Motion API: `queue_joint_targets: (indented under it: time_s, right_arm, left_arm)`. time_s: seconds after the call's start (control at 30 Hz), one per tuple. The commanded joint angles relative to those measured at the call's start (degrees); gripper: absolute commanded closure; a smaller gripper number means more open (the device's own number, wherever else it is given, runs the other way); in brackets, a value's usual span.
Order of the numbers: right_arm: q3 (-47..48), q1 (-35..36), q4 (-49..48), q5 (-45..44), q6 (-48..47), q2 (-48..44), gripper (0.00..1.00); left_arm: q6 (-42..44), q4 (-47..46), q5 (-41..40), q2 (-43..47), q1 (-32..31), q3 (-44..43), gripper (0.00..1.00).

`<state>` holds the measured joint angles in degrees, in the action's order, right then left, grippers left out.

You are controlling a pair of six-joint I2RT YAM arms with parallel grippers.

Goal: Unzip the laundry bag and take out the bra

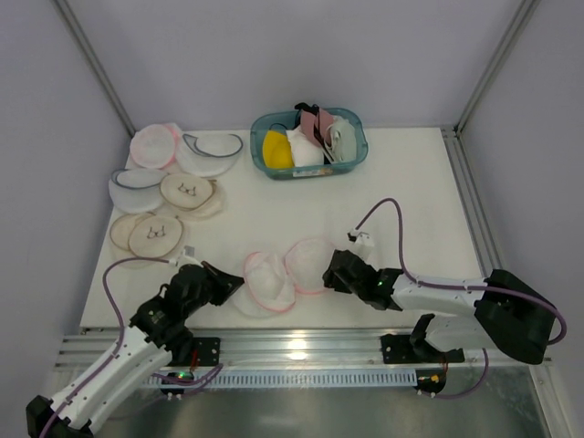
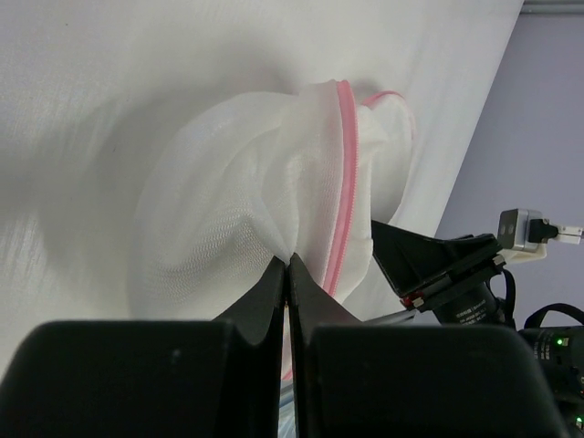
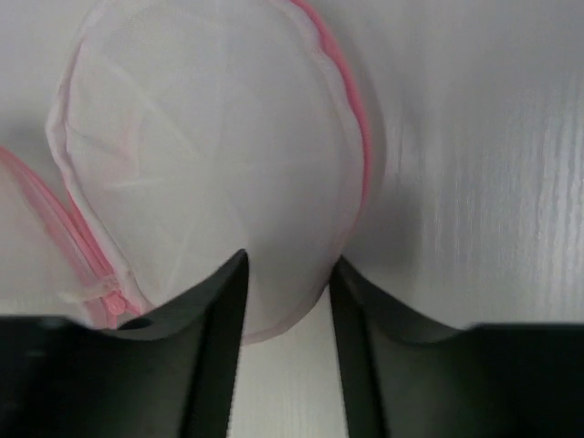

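Note:
The laundry bag (image 1: 290,271), a white mesh pouch with a pink zipper rim, lies spread in two domed halves near the table's front edge. My left gripper (image 1: 239,281) is shut on a pinch of mesh on the left half (image 2: 237,182), its tips (image 2: 289,260) pressed together just left of the pink zipper (image 2: 347,173). My right gripper (image 1: 327,274) stands over the right half's near rim (image 3: 228,164), jaws partly apart (image 3: 288,265) with the rim between them. A pink zipper pull (image 3: 111,301) shows at its left. The bra is hidden; only pale shapes show through the mesh.
A blue basket (image 1: 358,153) at the back holds yellow, white and mauve garments. Several other round pouches lie at the left: pinkish (image 1: 151,144), navy-trimmed (image 1: 212,151) and beige ones (image 1: 187,192). The metal rail runs along the near edge (image 1: 301,351).

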<state>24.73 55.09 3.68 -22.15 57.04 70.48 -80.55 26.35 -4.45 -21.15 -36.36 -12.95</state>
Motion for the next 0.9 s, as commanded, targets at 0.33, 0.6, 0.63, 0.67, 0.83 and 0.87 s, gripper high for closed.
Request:
queue_joint_targets:
  time_s: [0.33, 0.6, 0.63, 0.67, 0.83, 0.87]
  right_arm:
    - [5.49, -0.51, 16.5, -12.35, -3.5, -7.62, 0.96]
    - [20.07, -0.51, 48.83, -32.06, -3.42, -13.53, 0.96]
    - [20.96, -0.42, 50.53, -33.29, -3.77, -13.0, 0.96]
    - [21.93, -0.42, 51.85, -35.13, -4.47, -12.48, 0.96]
    - [26.15, 1.77, 53.79, -37.7, -6.51, -9.05, 0.96]
    - [28.85, 3.34, 55.71, -38.31, -6.06, -6.26, 0.96]
  left_arm:
    - [1.45, -12.97, 3.21, -6.17, -0.2, -0.5, 1.0]
    - [6.1, -25.99, 7.61, -17.95, -0.2, -5.32, 0.47]
    - [6.37, -26.0, 7.79, -19.01, -0.2, -6.2, 0.4]
    - [6.72, -25.91, 7.96, -20.93, -0.2, -7.52, 0.34]
    - [8.48, -25.12, 6.04, -22.98, -0.2, -10.6, 0.1]
    - [8.48, -23.64, 5.42, -22.89, -0.2, -10.87, 0.09]
